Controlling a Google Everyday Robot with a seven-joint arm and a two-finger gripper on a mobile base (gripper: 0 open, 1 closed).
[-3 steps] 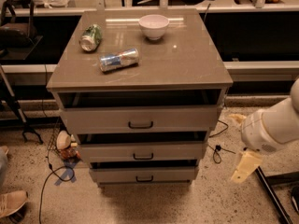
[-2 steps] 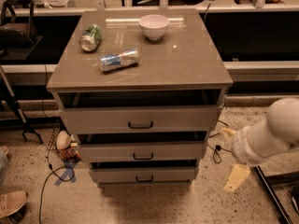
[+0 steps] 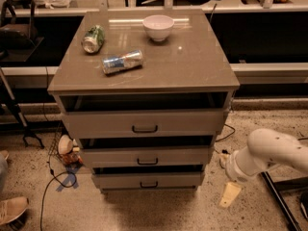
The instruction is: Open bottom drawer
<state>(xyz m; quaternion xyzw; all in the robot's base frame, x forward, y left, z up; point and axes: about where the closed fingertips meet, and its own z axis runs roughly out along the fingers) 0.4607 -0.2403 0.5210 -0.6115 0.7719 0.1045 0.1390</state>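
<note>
Three drawer fronts are stacked in the grey-tan table (image 3: 192, 66) in front of me, each with a dark gap above it. The bottom drawer (image 3: 148, 179) is the narrowest and lowest, just above the speckled floor (image 3: 159, 211), with its small black bar handle (image 3: 149, 184) at the middle of its front. Above it come the mid-sized drawer (image 3: 147, 157) and the widest top drawer (image 3: 144, 123). On the table stands a white bowl (image 3: 158, 27) near the back edge, a green can (image 3: 93, 38) lies on its side to the left, and a silver-blue can (image 3: 122, 61) lies on its side nearer the front. The robot's white arm (image 3: 269, 153) comes in low from the right, and its gripper (image 3: 230, 195) hangs close to the floor, to the right of the bottom drawer and apart from it. The gripper is open. A tan shoe (image 3: 12, 208) shows at the lower left.
</note>
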